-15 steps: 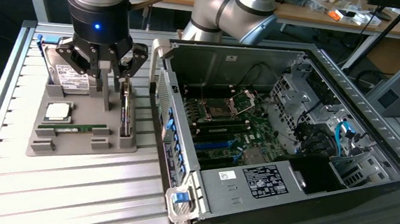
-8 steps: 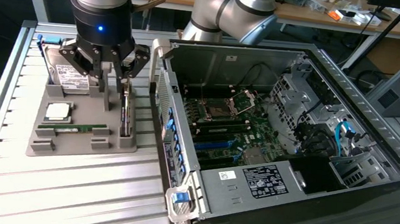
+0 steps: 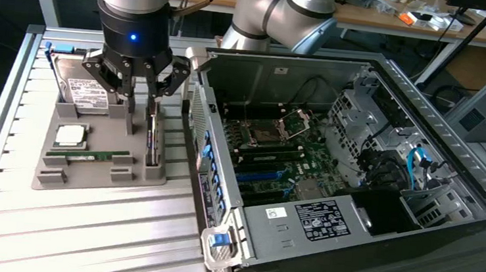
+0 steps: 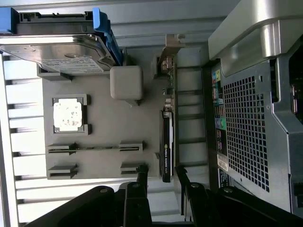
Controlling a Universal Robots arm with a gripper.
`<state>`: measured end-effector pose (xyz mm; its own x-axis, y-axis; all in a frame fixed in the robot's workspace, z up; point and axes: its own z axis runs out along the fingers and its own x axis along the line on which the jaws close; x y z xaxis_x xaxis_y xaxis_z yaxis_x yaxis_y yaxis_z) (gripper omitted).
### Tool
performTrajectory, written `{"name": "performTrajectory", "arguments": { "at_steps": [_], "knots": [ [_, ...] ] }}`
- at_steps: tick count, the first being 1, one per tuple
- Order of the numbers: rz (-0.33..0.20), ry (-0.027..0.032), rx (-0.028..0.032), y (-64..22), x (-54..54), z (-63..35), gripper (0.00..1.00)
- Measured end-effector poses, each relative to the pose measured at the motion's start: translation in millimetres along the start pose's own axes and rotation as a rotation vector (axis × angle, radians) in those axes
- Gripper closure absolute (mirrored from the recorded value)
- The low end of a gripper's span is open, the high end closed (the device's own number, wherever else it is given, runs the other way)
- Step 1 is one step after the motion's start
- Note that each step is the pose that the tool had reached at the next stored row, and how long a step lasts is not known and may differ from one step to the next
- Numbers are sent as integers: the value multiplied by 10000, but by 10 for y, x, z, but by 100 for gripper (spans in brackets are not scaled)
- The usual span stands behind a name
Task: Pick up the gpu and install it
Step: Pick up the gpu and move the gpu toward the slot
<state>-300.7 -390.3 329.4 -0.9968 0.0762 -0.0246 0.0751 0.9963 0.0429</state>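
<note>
Ribbed silver aluminium slats make up the counter [image 3: 84, 241], on which a grey moulded plastic parts tray [image 3: 89, 177] is set at 9 o'clock from an open black and silver computer case [image 3: 288, 222] in the exterior view. The gpu [image 3: 153, 131], a thin dark expansion card with a black shroud, is stood on edge in a slot along the tray's 3 o'clock side, just beside the case wall.

Its long axis is laid roughly from 12 to 6 o'clock. The silver metal bracket [image 4: 166, 49] is turned toward 12 o'clock, the end where a silver hard drive with a white label [image 3: 84, 89] is kept.

The black end effector [image 3: 151, 94] is held released above the card, with its fingers [image 4: 141, 177] spread to either side of the upper edge and a gap visible on both flanks, so nothing is grasped.

The card is judged light and stiff but fragile, with a smooth shroud that could slip. It is best pinched across the two flat faces near mid-length and kept upright, with no load put on the bracket
</note>
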Motion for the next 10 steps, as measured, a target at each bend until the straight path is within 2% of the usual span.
{"name": "performTrajectory", "arguments": {
  "at_steps": [10],
  "knots": [
    [0, 2, 2, 3, -54, 45, 64]
  ]
}}
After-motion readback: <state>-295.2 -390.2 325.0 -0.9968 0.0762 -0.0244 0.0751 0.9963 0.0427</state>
